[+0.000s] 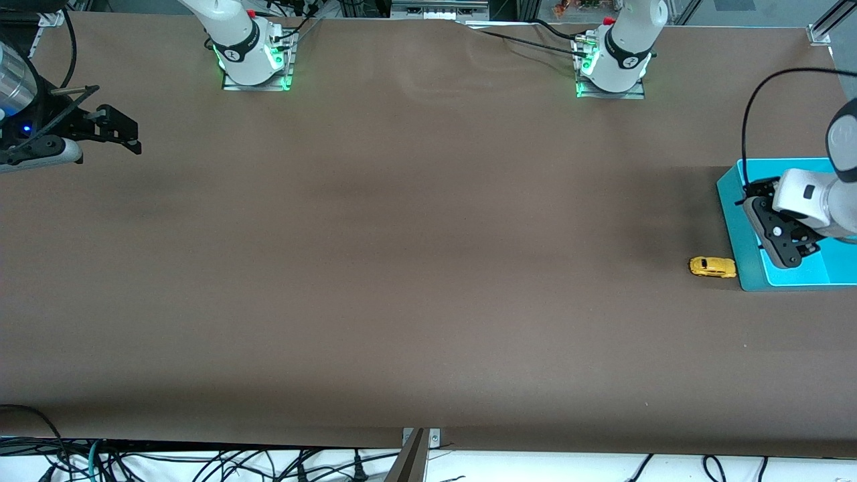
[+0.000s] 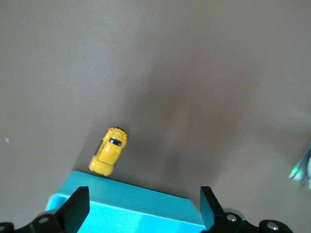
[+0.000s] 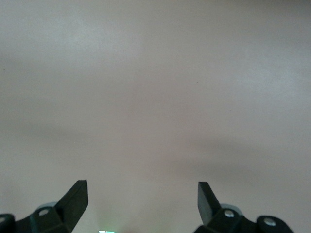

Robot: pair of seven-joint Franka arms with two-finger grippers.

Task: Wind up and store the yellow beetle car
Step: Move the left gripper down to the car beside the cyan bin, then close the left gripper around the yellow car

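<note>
In the front view, the yellow beetle car (image 1: 712,267) sat on the brown bench (image 1: 402,268), touching or just beside the edge of the teal box (image 1: 750,268). The left hand (image 1: 783,242) hovered over that box, empty; the right hand (image 1: 114,130) waited over the bench's other end. The pick-up seemed not yet begun.

In the left wrist view, the fingers (image 2: 77,206) stood wide apart, the car (image 2: 109,151) just ahead of them. The next move would likely call for reaching forward and descending.

In the right wrist view, the fingers (image 3: 75,196) were spread wide over bare bench (image 3: 155,97).

A lab: bolted arm bases (image 1: 253,57), loose cables (image 1: 201,462).
</note>
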